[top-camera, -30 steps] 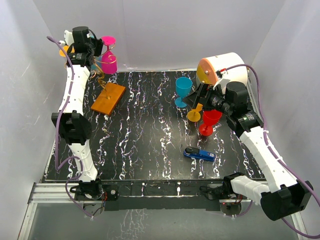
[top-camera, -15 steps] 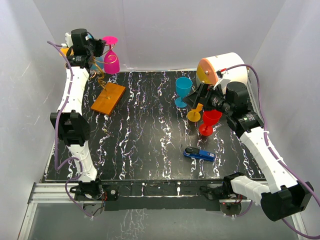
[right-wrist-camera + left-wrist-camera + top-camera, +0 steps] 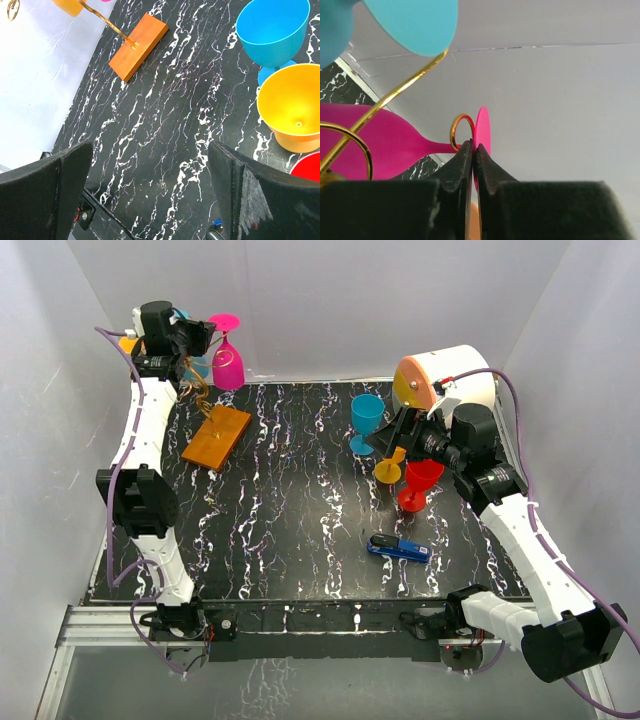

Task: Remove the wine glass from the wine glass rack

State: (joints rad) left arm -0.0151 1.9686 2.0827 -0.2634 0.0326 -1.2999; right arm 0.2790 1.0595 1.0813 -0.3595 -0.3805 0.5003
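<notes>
- A robotics lab cell: plain white walls (image 3: pixel 400 300) box in a black marbled table (image 3: pixel 300 510).
- Two white robot arms (image 3: pixel 145 440) (purple cables (image 3: pixel 514 395) trailing) stand on an aluminium rail (image 3: pixel 100 623).

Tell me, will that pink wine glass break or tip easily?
Probably not fragile: the pink wine glass looks like opaque plastic, so likely light. The left hand pinches only its thin foot, so it may swing. Standing, its slim stem suggests easy tipping.

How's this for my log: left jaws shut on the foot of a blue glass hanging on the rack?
Pink, not blue: the left jaws are shut on the foot of a pink glass hanging on the rack; see the left wrist view.
</notes>
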